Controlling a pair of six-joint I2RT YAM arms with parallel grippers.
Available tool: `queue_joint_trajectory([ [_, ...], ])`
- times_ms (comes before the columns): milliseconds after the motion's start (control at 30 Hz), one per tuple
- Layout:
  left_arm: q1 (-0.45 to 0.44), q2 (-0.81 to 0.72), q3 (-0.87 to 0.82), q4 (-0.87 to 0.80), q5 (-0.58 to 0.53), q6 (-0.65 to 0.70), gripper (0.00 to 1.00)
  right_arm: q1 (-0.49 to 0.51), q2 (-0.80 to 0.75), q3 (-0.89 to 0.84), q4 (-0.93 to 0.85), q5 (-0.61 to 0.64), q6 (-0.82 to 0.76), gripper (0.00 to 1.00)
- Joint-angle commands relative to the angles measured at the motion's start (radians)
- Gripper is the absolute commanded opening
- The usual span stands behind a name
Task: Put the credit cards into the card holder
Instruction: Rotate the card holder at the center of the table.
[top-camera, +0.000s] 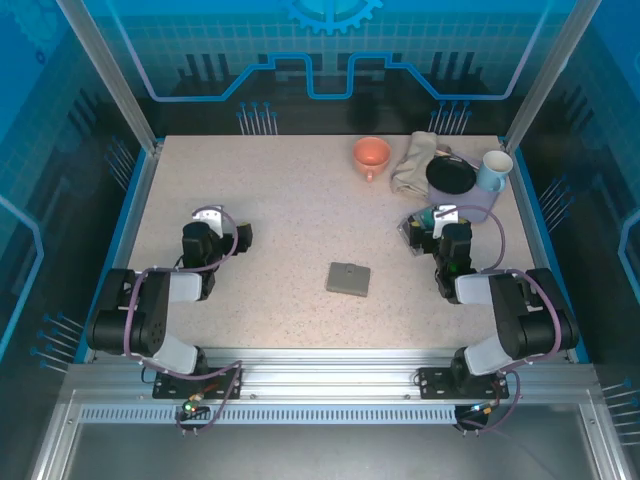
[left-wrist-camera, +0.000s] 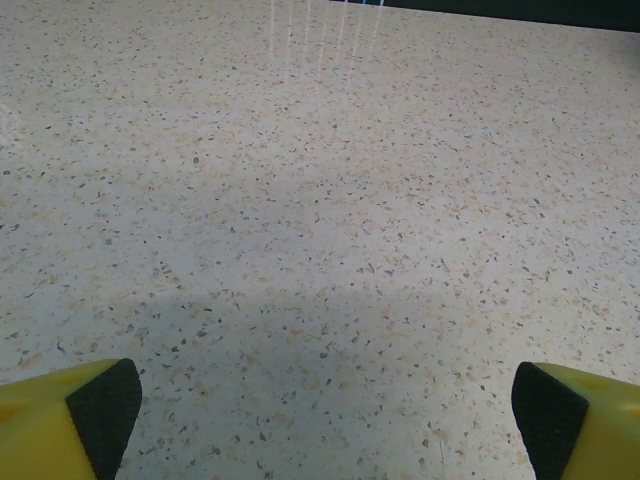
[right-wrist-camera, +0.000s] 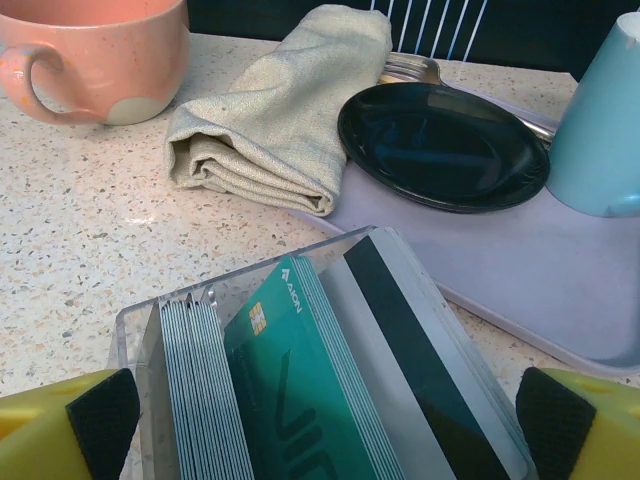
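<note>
The credit cards stand leaning in stacks inside a clear plastic box: a whitish stack (right-wrist-camera: 195, 400) on the left, teal-green cards (right-wrist-camera: 300, 400) in the middle, and a pale card with a dark stripe (right-wrist-camera: 420, 360) on the right. My right gripper (right-wrist-camera: 320, 430) is open, its yellow fingers (right-wrist-camera: 60, 425) flanking the box without touching the cards. From above, the right gripper (top-camera: 430, 224) sits at the box (top-camera: 411, 229), right of centre. My left gripper (top-camera: 240, 236) is open over bare table (left-wrist-camera: 320, 200), holding nothing.
A flat grey square piece (top-camera: 348, 279) lies mid-table. Behind the box a lilac tray (right-wrist-camera: 560, 270) carries a black plate (right-wrist-camera: 440, 145), a light-blue cup (right-wrist-camera: 600, 120) and a fork (right-wrist-camera: 410, 68). A folded beige cloth (right-wrist-camera: 280, 110) and a pink mug (right-wrist-camera: 95, 50) stand nearby.
</note>
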Motion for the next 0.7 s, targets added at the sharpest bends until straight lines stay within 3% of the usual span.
queue_joint_trajectory([
  [0, 0.008, 0.001, 0.020, 0.000, 0.026, 0.015, 0.99, -0.013, 0.004, 0.015, 0.007, 0.013, 0.012, 1.00],
  [467, 0.007, 0.000, 0.011, 0.017, 0.052, 0.026, 0.99, -0.009, -0.002, 0.002, 0.028, -0.017, -0.006, 1.00],
  [667, 0.006, -0.036, -0.050, 0.100, 0.046, 0.023, 0.99, 0.013, -0.019, -0.022, 0.062, -0.014, -0.033, 1.00],
])
